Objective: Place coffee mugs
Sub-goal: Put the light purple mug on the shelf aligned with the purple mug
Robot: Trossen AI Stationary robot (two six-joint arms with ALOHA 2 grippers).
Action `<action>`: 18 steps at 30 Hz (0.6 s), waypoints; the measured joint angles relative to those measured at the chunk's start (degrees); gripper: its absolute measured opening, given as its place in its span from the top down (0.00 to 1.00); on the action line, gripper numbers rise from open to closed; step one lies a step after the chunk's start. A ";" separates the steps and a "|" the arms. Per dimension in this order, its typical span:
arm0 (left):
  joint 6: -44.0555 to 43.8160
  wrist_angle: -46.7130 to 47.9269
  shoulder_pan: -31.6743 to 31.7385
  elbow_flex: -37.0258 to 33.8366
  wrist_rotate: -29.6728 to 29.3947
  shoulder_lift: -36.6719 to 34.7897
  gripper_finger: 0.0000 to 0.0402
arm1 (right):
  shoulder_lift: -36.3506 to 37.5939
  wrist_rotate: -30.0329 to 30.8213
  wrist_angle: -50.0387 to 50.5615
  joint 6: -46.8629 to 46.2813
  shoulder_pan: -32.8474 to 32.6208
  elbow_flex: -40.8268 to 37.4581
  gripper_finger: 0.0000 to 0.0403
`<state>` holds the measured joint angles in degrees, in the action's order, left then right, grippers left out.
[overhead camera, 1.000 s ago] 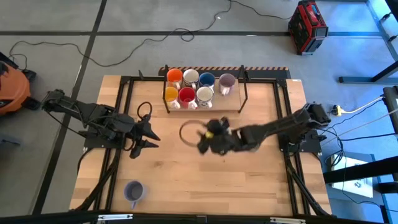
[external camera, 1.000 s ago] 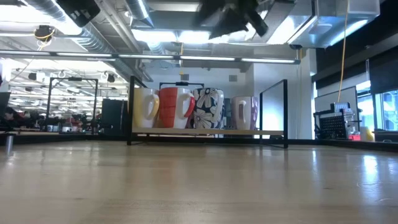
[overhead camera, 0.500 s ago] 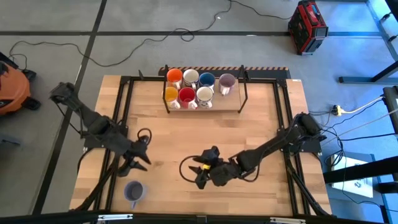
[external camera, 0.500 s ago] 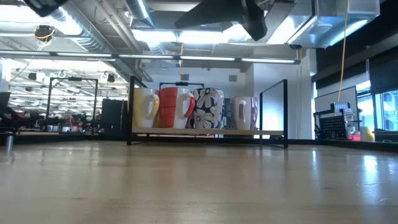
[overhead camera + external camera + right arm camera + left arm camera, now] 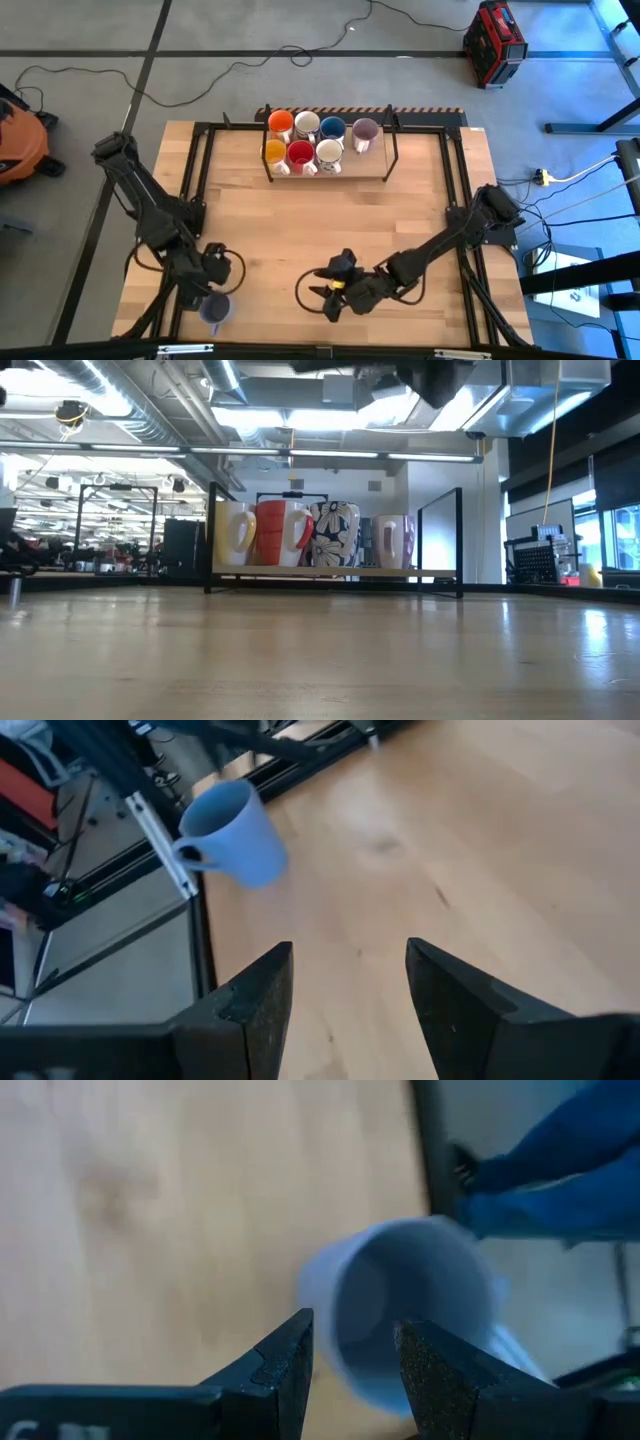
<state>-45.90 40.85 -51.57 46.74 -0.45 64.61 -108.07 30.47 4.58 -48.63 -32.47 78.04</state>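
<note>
A pale wooden table (image 5: 300,240) framed by black rails stands on a grey floor, with cables trailing across it and a red case (image 5: 494,42) at about one o'clock.

Nearest, at about seven o'clock on the table, a pale purple mug (image 5: 214,309) stands upright by itself close to the front edge. The left gripper (image 5: 212,283) hangs just above and beside it; in the left wrist view its two dark fingers (image 5: 285,1370) stand apart with a narrow gap, the mug's (image 5: 405,1315) open mouth showing just beyond them, and nothing lies between them. Whether they touch the rim I cannot tell.

At about six o'clock the right gripper (image 5: 330,292) reaches low over bare wood, pointing toward nine o'clock. Its fingers (image 5: 250,1005) are parted and empty, and the same purple mug (image 5: 230,832) shows well ahead of them.

Farthest, at twelve o'clock, a black-framed rack (image 5: 326,160) holds seven mugs in two rows: orange (image 5: 280,124), white (image 5: 306,124), blue (image 5: 332,129) and pale purple (image 5: 364,131) behind, yellow (image 5: 275,152), red (image 5: 300,153) and white (image 5: 328,152) in front. In the low view they stand side by side on the shelf (image 5: 335,572).
</note>
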 joint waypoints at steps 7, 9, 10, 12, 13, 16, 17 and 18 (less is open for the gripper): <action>-2.09 -0.29 -0.22 0.00 0.51 7.30 0.66 | 0.00 0.34 0.44 0.07 -1.89 0.00 0.54; -2.05 -0.70 -0.21 0.00 2.19 9.49 0.66 | 0.02 0.34 0.78 -0.09 -2.22 0.00 0.54; -1.95 -1.14 -0.22 0.00 2.89 10.49 0.67 | 0.00 0.26 1.10 -0.40 -2.28 0.00 0.54; -1.80 -1.60 -0.24 0.00 3.06 12.26 0.68 | 0.01 -0.09 1.61 -0.82 -2.53 0.00 0.54; -1.77 -1.61 -0.21 0.00 3.06 13.02 0.69 | 0.01 -0.08 1.75 -0.87 -2.53 0.00 0.54; -1.40 -2.06 0.36 0.00 3.11 15.22 0.77 | 0.02 -0.11 1.75 -0.89 -2.86 0.00 0.54; -1.00 -2.28 0.61 0.00 3.05 15.82 0.80 | 0.02 -0.14 1.75 -0.89 -2.88 0.00 0.54; -0.41 -2.59 0.89 0.00 2.99 16.25 0.84 | 0.02 -0.18 1.75 -0.89 -2.92 0.00 0.54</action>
<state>-46.31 38.26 -50.68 46.74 2.54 80.87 -108.05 30.29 6.33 -49.52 -35.39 78.04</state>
